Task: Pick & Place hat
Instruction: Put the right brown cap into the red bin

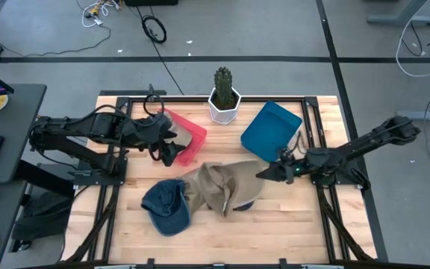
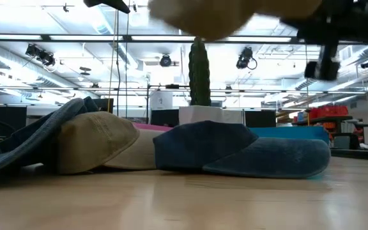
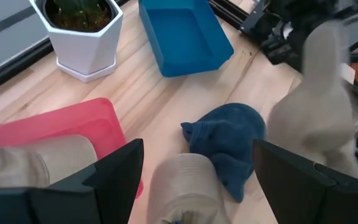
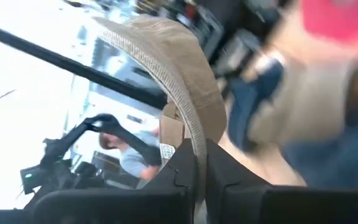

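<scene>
Nearest, a blue cap [image 2: 248, 150] lies on the counter [image 2: 184, 204] beside a tan cap [image 2: 98, 140]. The right tool [image 4: 197, 180] is pinching another tan hat [image 4: 185, 93] by its brim, lifted above the blue cap. It looks light and floppy, so the stiffer brim seems the best hold; beyond the blue cap, the left tool [image 3: 191, 186] hovers spread near the red tray [image 1: 189, 134].

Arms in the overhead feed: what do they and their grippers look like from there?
Both arms are black, built of slim jointed links with black cables looped along them. The right gripper tapers to a narrow dark tip, with a small green light just behind it. The left gripper ends in broad, flat black fingers.
</scene>
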`<state>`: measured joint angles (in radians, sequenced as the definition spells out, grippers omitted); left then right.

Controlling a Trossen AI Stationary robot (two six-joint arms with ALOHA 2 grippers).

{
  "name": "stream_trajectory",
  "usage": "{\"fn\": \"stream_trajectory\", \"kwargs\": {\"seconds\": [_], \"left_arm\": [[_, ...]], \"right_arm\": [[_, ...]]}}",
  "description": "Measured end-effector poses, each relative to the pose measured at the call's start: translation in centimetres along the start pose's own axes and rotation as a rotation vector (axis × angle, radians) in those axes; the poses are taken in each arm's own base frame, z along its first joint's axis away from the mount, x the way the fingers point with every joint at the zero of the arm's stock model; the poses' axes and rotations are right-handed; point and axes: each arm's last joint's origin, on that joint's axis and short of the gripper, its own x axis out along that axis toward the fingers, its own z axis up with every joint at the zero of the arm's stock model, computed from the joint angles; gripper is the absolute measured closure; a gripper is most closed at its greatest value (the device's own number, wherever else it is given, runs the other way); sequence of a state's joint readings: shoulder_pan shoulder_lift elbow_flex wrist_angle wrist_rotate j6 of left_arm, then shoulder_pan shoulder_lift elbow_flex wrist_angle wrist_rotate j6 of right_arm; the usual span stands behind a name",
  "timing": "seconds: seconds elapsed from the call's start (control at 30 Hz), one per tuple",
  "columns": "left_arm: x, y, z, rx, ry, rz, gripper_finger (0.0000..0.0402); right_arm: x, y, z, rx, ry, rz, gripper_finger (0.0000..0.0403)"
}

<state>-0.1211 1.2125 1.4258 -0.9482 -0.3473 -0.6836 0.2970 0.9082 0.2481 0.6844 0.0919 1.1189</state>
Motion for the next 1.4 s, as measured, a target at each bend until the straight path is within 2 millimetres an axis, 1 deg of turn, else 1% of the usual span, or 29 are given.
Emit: {"fn": "stream_trajectory", "kwargs": {"seconds": [0.13,0.2,0.27,0.37,0.47,0.6,0.73,0.83,0.97,1.13,1.23,1.4], "left_arm": [[0.0,0.0,0.0,-0.069,0.000,0.000,0.0103],[-0.1,0.0,0.0,-0.103,-0.001,-0.004,0.0103],[-0.2,0.1,0.1,-0.140,-0.005,-0.014,0.0103],[0.0,0.0,0.6,-0.217,-0.024,-0.048,0.0103],[-0.3,-0.1,1.5,-0.301,-0.069,-0.132,0.0103],[-0.8,-0.3,2.8,-0.406,-0.126,-0.261,0.0103],[-1.9,0.1,3.7,-0.535,-0.164,-0.352,0.0103],[-2.9,0.7,4.1,-0.623,-0.197,-0.383,0.0104],[-3.8,1.3,5.0,-0.757,-0.267,-0.431,0.0104],[-4.1,1.7,6.2,-0.904,-0.337,-0.505,0.0104],[-4.1,1.9,6.4,-0.981,-0.325,-0.529,0.0104],[-3.8,2.4,6.5,-1.059,-0.275,-0.531,0.0104]], "right_arm": [[-1.0,1.4,1.1,-0.150,-0.138,0.049,0.0396],[-1.2,2.3,1.7,-0.258,-0.195,0.057,0.0396],[-1.3,3.6,2.3,-0.392,-0.241,0.062,0.0396],[-1.1,6.1,3.6,-0.627,-0.284,0.050,0.0396],[-0.8,8.9,5.0,-0.863,-0.271,-0.017,0.0396],[-1.0,12.4,6.9,-1.090,-0.205,-0.177,0.0396],[-2.1,15.6,8.8,-1.260,-0.206,-0.282,0.0396],[-2.6,17.2,9.7,-1.375,-0.222,-0.320,0.0396],[-2.7,18.1,10.2,-1.515,-0.221,-0.364,0.0396],[-1.6,17.9,10.1,-1.691,-0.187,-0.440,0.0397],[-0.6,17.7,10.0,-1.796,-0.171,-0.496,0.0397],[1.1,17.5,9.9,-1.968,-0.158,-0.581,0.0396]]}}
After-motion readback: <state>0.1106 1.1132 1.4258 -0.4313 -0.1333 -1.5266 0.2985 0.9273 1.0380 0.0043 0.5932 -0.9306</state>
